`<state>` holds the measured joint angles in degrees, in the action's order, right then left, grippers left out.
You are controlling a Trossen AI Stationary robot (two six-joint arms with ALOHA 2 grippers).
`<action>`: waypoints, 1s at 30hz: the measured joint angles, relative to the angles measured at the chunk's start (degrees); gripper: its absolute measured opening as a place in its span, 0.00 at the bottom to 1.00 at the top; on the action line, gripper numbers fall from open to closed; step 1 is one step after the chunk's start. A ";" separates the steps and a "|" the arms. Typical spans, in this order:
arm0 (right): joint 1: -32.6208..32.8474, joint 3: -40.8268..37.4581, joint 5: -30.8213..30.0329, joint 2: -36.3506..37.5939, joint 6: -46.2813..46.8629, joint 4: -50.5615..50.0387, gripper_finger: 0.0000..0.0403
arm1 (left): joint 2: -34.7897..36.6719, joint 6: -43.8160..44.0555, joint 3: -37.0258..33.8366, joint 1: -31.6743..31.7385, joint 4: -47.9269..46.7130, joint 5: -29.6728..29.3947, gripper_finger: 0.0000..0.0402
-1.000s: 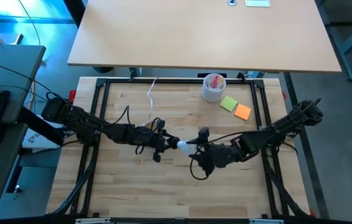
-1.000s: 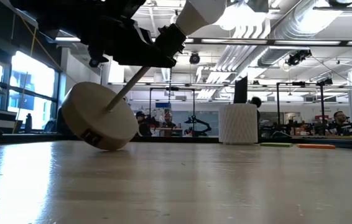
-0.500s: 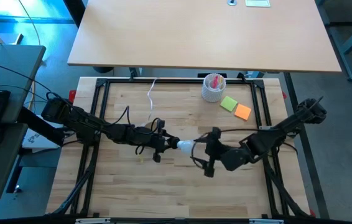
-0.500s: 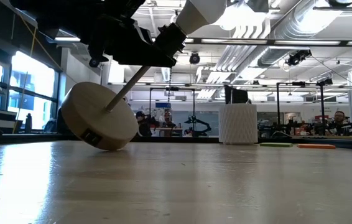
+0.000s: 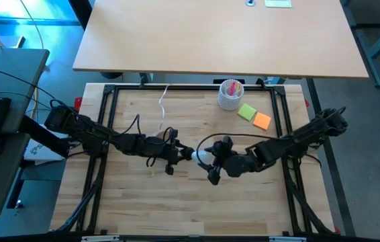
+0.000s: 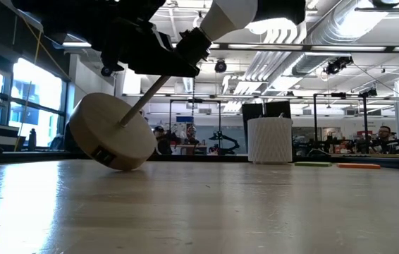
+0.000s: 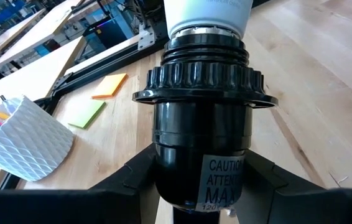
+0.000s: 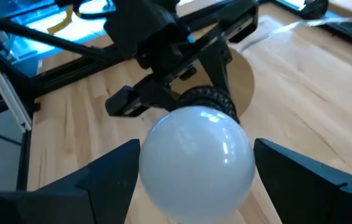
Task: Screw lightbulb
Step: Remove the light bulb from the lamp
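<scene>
A white lightbulb (image 5: 199, 157) sits in a black lamp socket (image 7: 201, 124) on a thin rod (image 6: 143, 102) that rises from a round wooden base (image 6: 111, 134). The lamp is tilted, with only the base's lower edge on the table. My left gripper (image 5: 178, 152) is shut on the socket. My right gripper (image 8: 194, 186) reaches in from the table's right side, with one finger on each side of the bulb's globe (image 8: 194, 155). My left gripper pinches the socket's lower barrel (image 7: 198, 186) between its two fingers, one on each side. It comes from the table's left, roughly along the lamp's axis. The socket and bulb are held up clear of the table, slanting upward, while the base's edge rests on the table. My right gripper is open around the bulb's round globe (image 8: 157, 155), not gripping it. It comes roughly level from the table's right, facing the bulb's crown. The bulb stays seated in the socket, clear of the table.
A white ribbed cup (image 5: 230, 94) with pink contents stands at the far side. A green note (image 5: 246, 111) and an orange note (image 5: 262, 121) lie beside it. A white cord (image 5: 163, 101) lies at the far middle. The near half of the table is bare wood.
My right gripper drew back off the bulb toward the table's right edge and turned about its wrist. It has since come back left onto the bulb. The lamp and my left gripper have stayed where they were.
</scene>
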<state>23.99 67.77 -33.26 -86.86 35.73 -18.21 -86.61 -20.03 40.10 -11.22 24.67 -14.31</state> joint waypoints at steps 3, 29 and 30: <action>-1.08 0.00 2.13 -0.13 -0.81 -0.66 0.73 | 0.00 0.00 0.00 0.00 -0.09 -0.19 0.36; -0.23 -0.02 3.33 -0.12 -73.47 -0.73 0.63 | 0.00 0.50 -0.07 0.35 -0.37 0.70 0.36; -0.12 -0.02 3.33 -0.12 -71.77 -0.48 0.66 | 0.00 0.50 -0.07 0.35 -0.36 0.66 0.36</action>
<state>23.87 67.75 -29.93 -86.98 -36.05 -18.69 -86.61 -19.53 40.03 -10.87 24.31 -13.65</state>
